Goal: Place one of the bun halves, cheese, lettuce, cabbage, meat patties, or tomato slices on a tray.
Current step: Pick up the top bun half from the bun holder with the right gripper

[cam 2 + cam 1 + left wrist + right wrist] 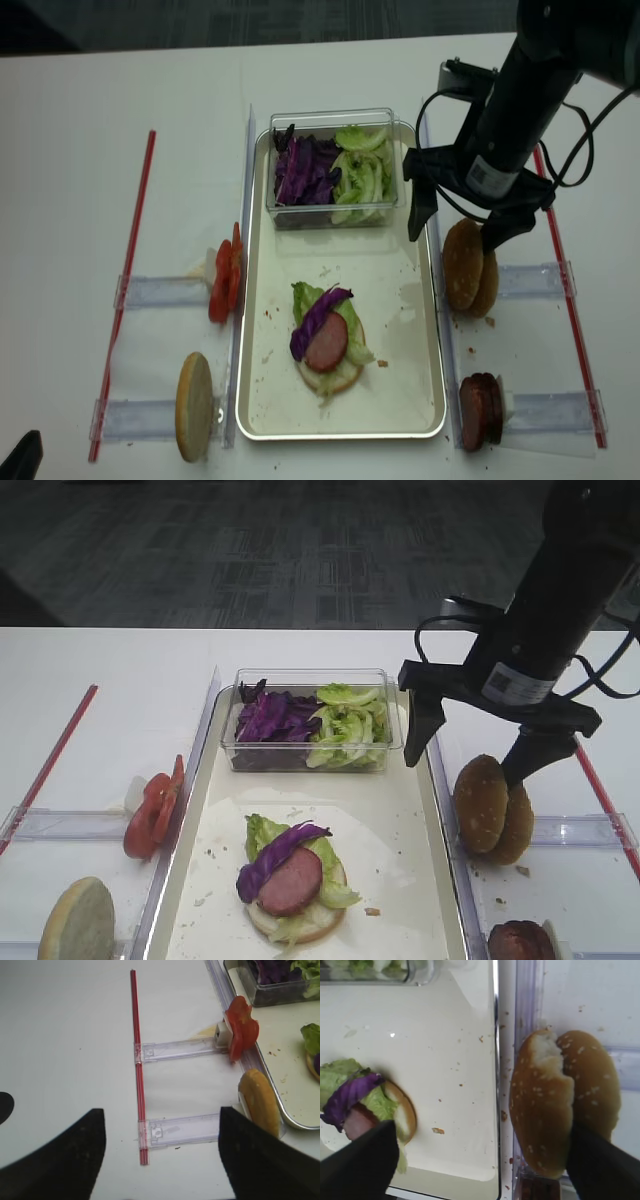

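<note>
Standing on edge in a clear side tray (590,830) just right of the tray (445,855), two bun tops (492,807) lean together, the nearer one with a torn white patch; the speckled bun top (594,1087) behind it looks light, soft and easily crushed, so a gentle pinch across its domed crust and flat face seems wisest; the right gripper (478,742) hangs over the pair with jaws spread wide, grasping nothing; the left gripper (162,1152) is likewise released, so far as its blurred fingers show; the clear plastic box (312,720) holds purple cabbage (272,718) beside lettuce (347,725); the tray carries an open burger (293,880) of bun, lettuce, meat patty and cabbage.
</note>
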`<move>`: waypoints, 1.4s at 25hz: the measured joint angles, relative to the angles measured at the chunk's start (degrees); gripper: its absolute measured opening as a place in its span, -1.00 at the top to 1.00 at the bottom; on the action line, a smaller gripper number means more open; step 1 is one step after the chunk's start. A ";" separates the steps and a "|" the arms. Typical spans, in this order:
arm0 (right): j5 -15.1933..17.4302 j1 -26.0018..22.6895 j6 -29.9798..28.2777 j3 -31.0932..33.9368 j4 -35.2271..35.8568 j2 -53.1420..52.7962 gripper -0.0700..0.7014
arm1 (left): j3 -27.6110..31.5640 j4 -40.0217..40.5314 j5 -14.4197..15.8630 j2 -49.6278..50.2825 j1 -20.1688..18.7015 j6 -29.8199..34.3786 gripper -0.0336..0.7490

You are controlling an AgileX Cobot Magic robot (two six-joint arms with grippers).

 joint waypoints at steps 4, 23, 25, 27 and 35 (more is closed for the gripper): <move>-0.81 0.00 -0.22 0.00 0.69 0.00 -0.89 | 0.00 0.00 0.00 0.00 0.00 0.00 -0.31; -3.79 2.72 -0.60 0.00 -0.82 1.89 -0.87 | 0.00 0.00 0.00 0.00 0.00 0.00 -0.31; -3.93 2.72 -0.49 0.00 -1.08 2.51 -0.85 | 0.00 0.00 0.00 0.00 0.00 0.00 -0.31; -3.97 2.72 -0.49 0.00 -1.18 2.88 -0.82 | 0.00 0.00 0.00 0.00 0.00 0.00 -0.31; -4.06 2.72 -0.49 0.00 -0.89 4.77 -0.79 | 0.00 0.00 0.00 0.00 0.00 0.00 -0.31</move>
